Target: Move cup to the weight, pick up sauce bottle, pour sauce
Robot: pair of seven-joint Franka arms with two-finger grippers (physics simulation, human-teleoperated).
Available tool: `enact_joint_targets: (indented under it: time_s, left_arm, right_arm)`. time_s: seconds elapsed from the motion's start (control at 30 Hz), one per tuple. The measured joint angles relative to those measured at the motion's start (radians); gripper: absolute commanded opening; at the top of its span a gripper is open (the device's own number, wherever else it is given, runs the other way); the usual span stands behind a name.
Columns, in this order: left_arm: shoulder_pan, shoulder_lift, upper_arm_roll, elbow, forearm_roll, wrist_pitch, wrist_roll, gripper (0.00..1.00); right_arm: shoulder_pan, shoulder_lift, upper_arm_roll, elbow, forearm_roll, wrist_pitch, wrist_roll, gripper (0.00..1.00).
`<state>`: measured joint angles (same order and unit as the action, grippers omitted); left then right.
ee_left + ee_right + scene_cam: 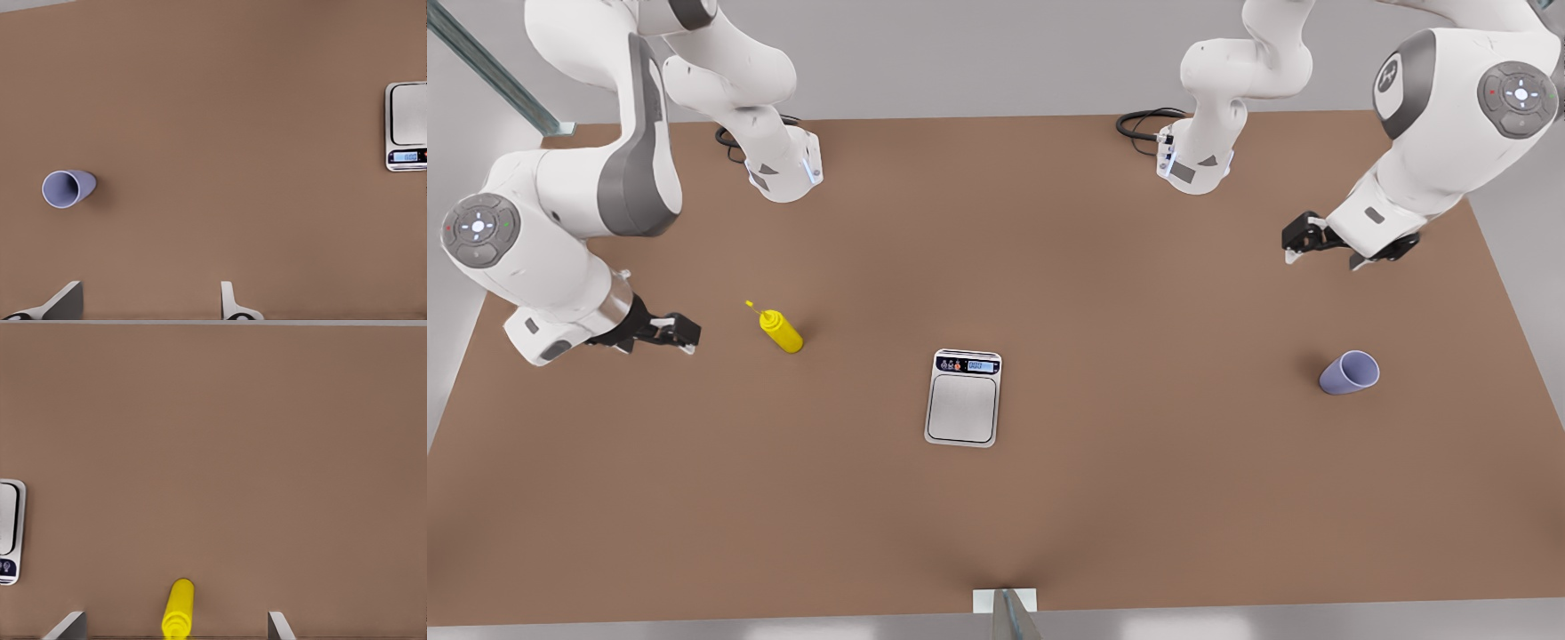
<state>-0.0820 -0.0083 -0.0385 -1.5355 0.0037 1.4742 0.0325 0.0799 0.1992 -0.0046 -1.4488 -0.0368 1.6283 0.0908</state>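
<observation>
lavender cup (1349, 372), yellow sauce bottle (780, 330), silver-grey weight (962, 397) w/ dark strip, brown table (1049, 267).

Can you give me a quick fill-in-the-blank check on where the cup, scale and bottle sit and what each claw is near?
1. The cup stands on the ____, apart from the weight.
2. The left claw, fingers spread, is above the table near the ____.
3. The right claw, fingers spread, is near the ____ sauce bottle.
4. The weight's steel plate carries ____.

Missing words: table; cup; yellow; nothing
</observation>
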Motion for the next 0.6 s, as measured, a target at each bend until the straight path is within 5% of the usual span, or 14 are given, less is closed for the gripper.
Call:
enact_joint_targets:
  time_s: [0.17,0.3,0.6]
  left_arm:
    - [-0.057,0.058,0.047,0.002,-0.003,0.077,0.001,1.00]
    - [0.088,0.206,0.100,0.001,-0.001,0.282,0.003,1.00]
    - [0.073,0.158,0.305,-0.435,-0.030,0.567,0.140,1.00]
  right_arm:
    - [-0.002,0.000,0.000,0.005,0.000,-0.004,-0.002,1.00]
    - [-0.002,0.002,0.000,0.005,-0.003,0.000,-0.040,1.00]
    - [-0.005,0.006,-0.001,-0.008,-0.005,0.001,-0.041,1.00]
